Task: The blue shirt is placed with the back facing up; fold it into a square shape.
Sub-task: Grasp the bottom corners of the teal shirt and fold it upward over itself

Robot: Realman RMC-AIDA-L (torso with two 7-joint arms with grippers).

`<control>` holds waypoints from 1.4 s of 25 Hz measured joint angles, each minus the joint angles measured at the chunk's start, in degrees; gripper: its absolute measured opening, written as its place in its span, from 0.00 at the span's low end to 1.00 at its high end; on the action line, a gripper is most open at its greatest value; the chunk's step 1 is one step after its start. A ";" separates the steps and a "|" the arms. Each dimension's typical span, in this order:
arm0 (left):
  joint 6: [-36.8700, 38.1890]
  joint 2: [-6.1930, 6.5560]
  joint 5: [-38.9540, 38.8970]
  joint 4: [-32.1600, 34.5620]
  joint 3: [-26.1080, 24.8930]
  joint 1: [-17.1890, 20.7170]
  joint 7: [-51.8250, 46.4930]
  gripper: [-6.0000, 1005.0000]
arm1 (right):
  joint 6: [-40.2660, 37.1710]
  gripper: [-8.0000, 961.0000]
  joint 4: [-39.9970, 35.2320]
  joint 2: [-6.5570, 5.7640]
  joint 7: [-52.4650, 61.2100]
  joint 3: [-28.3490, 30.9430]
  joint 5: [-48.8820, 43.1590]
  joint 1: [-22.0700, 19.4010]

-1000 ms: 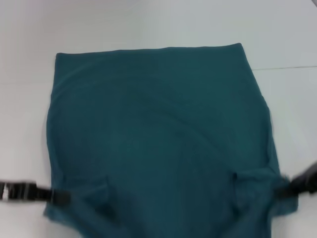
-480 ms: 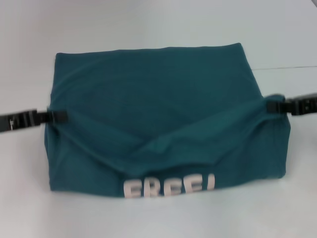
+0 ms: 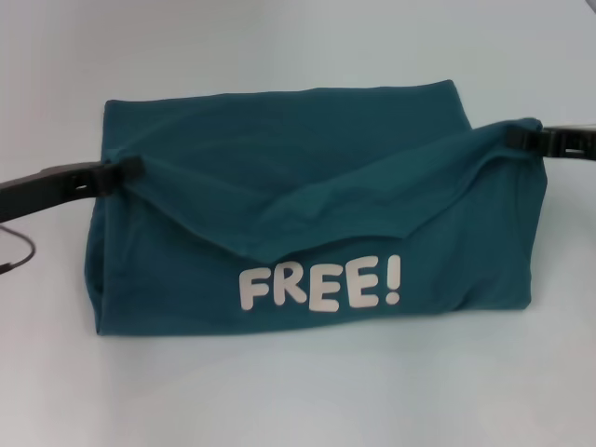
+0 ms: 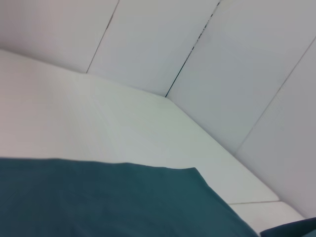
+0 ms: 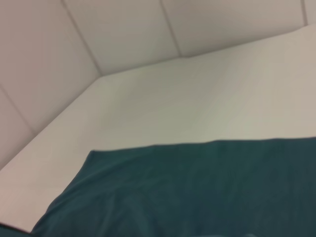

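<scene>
At each side of the blue shirt (image 3: 307, 214), the jaws are closed on cloth: the left gripper (image 3: 126, 170) pinches the left corner of a raised flap, the right gripper (image 3: 517, 138) the right corner. Between them the flap sags, baring white "FREE!" lettering (image 3: 319, 285) below. The shirt lies mid-counter (image 3: 298, 391). Folding well likely means carrying both corners level to the far hem. Nothing else stands nearby.
</scene>
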 joint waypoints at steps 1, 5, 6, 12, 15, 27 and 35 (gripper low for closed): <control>-1.20 -0.38 -0.15 -0.14 0.30 -0.30 0.90 0.16 | 0.88 0.06 0.28 0.00 0.00 -0.07 0.01 0.13; -6.40 -1.59 -0.29 -0.57 2.88 -1.66 3.13 0.16 | 5.20 0.06 1.70 0.14 -0.09 -0.73 0.07 0.78; -7.98 -1.78 -0.32 -0.75 3.81 -1.97 3.52 0.16 | 6.48 0.06 2.18 0.15 -0.20 -0.83 0.10 0.92; -18.63 -2.24 -0.71 -2.54 9.86 -2.94 4.49 0.17 | 12.30 0.06 5.54 0.18 -1.33 -1.45 0.23 2.09; -23.49 -2.27 -1.29 -3.80 12.35 -3.24 5.04 0.18 | 14.63 0.06 7.25 0.19 -2.30 -2.15 0.26 2.81; -36.22 -2.37 -2.20 -6.89 16.82 -3.41 5.31 0.19 | 22.99 0.06 13.07 0.19 -4.46 -3.54 1.62 5.71; -40.99 -2.38 -4.68 -7.77 19.75 -3.71 6.87 0.20 | 28.19 0.06 16.49 0.19 -5.04 -5.21 1.76 7.15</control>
